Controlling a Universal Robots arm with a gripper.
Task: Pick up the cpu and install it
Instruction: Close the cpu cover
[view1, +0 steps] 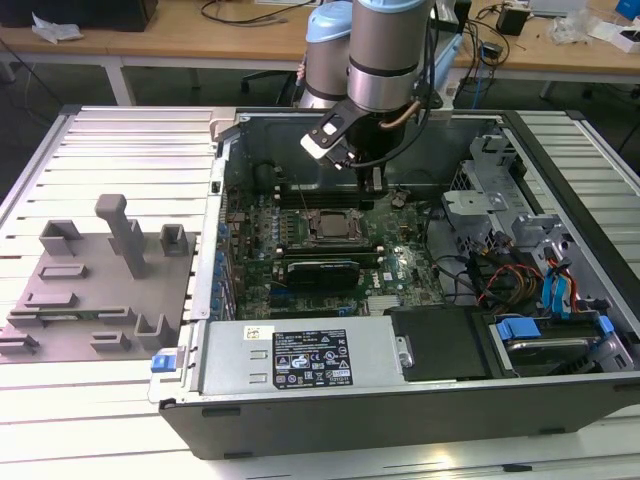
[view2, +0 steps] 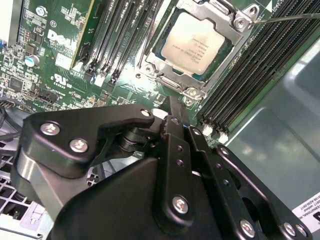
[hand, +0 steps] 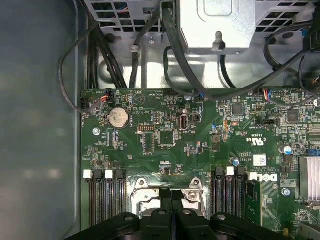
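Observation:
The cpu (view2: 197, 42), a square chip with a silvery lid, lies flat in its metal socket frame (view2: 240, 22) on the green motherboard (view2: 55, 55). In the exterior view the cpu (view1: 331, 223) sits mid-board inside the open computer case. My gripper (view1: 376, 188) hangs just above the board, a little beyond the socket toward the case's back wall. Its black fingers are shut together with nothing between them, seen in both wrist views (view2: 172, 112) (hand: 171, 192). In the first wrist view the fingers cover most of the socket (hand: 142, 192).
Memory slots (view2: 250, 75) flank the socket. A black graphics card (view1: 320, 270) lies in front of it, with the power supply (view1: 300, 355) nearer. A drive cage (view1: 500, 200) and cables (view1: 520, 275) fill the case's right side. Grey fixture blocks (view1: 100, 270) stand on the table at the exterior view's left.

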